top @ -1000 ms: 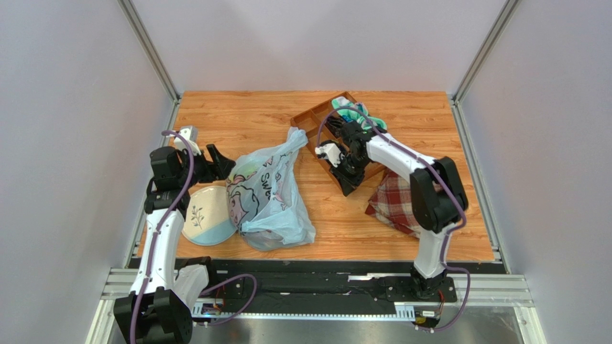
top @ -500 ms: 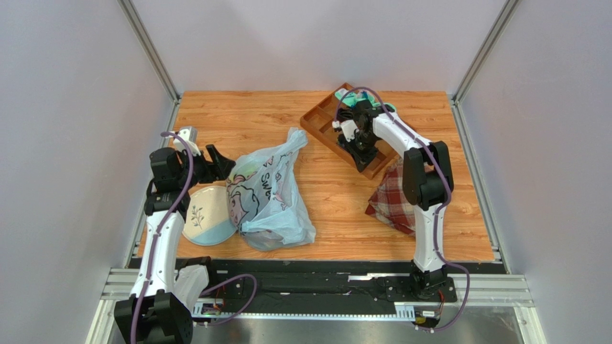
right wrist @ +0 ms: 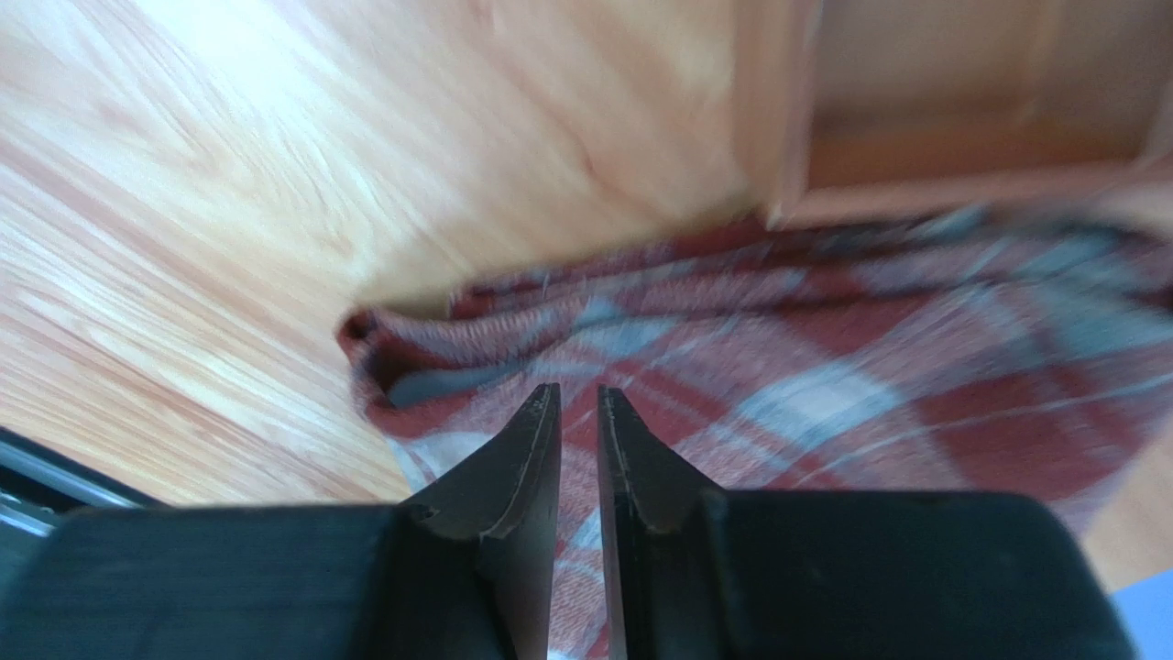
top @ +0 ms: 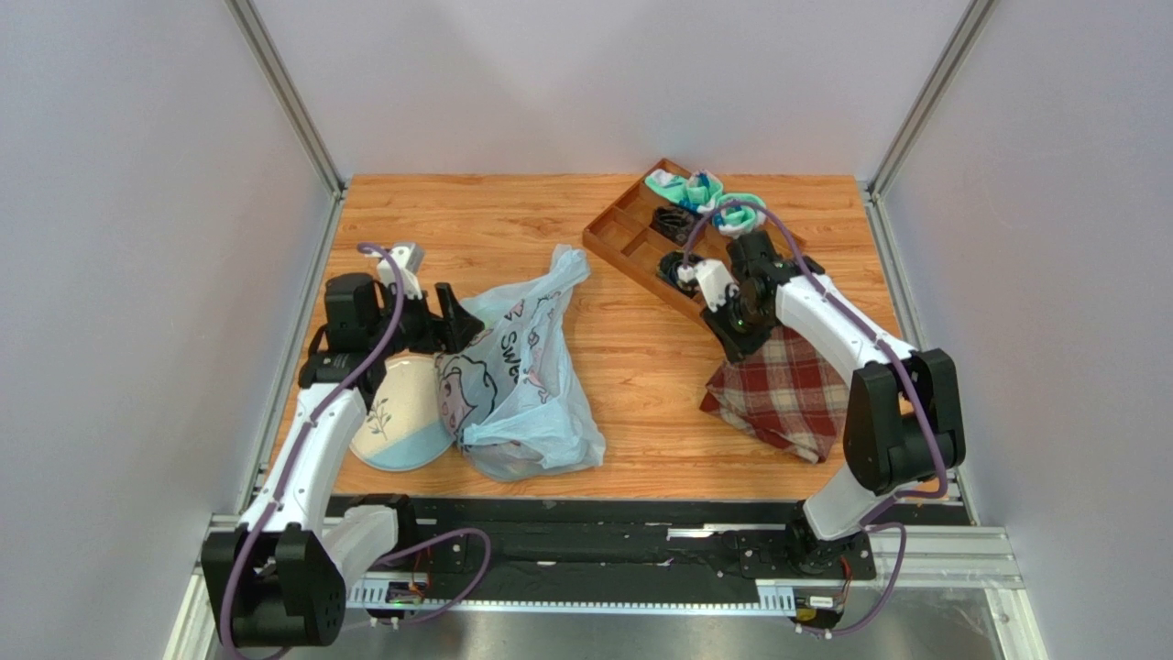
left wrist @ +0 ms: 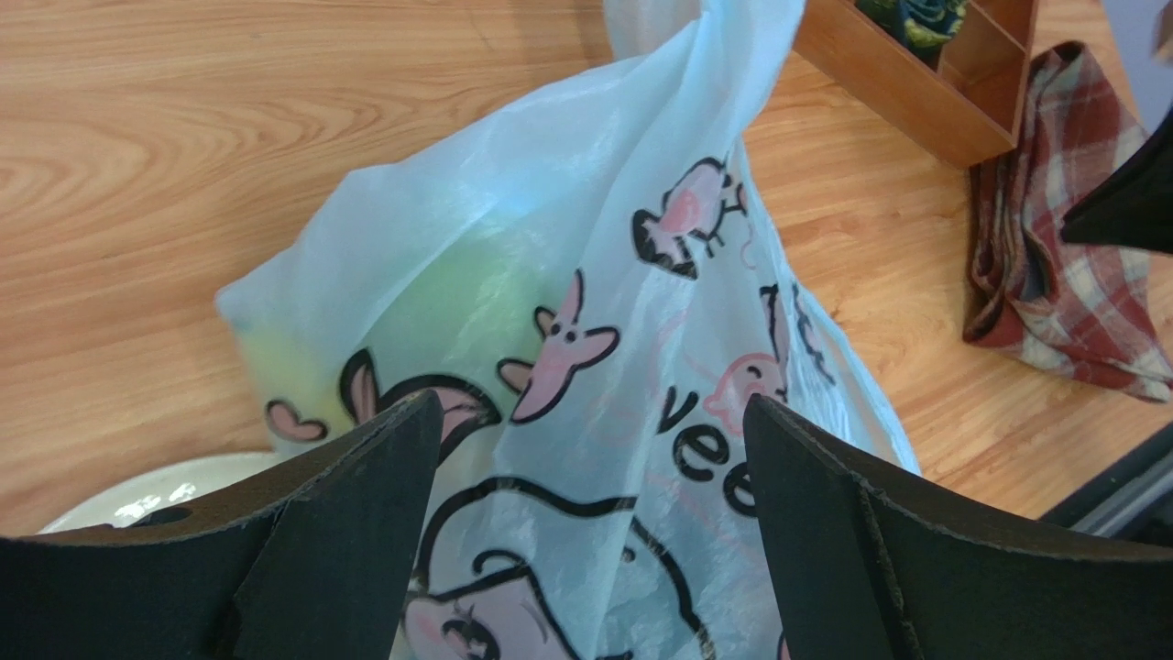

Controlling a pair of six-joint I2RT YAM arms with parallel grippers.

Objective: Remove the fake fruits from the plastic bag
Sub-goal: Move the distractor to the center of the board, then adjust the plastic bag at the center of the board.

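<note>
The plastic bag point(top: 516, 385) lies slumped on the table left of centre; it is pale blue with cartoon print and its handles point to the far side. My left gripper point(top: 455, 323) is at its left flank, open wide. In the left wrist view the bag point(left wrist: 620, 316) fills the space just ahead of the gripper point(left wrist: 592, 454), untouched. A green glow point(left wrist: 448, 296) through the plastic is one of the fake fruits; the others are hidden. My right gripper point(top: 730, 330) hovers over the plaid cloth point(right wrist: 854, 358), its jaws a narrow slit apart and empty point(right wrist: 578, 399).
A pale plate point(top: 393, 413) lies partly under the bag's left side. A wooden divided tray point(top: 627, 241) sits at the back right with teal-white socks point(top: 723, 209) and a dark lump point(top: 672, 220) in it. The red plaid cloth point(top: 785, 392) lies near the right arm.
My right arm has swung from over the wooden tray to the right, to the plaid cloth, and its jaws have parted slightly. My left gripper has moved right, up to the bag.
</note>
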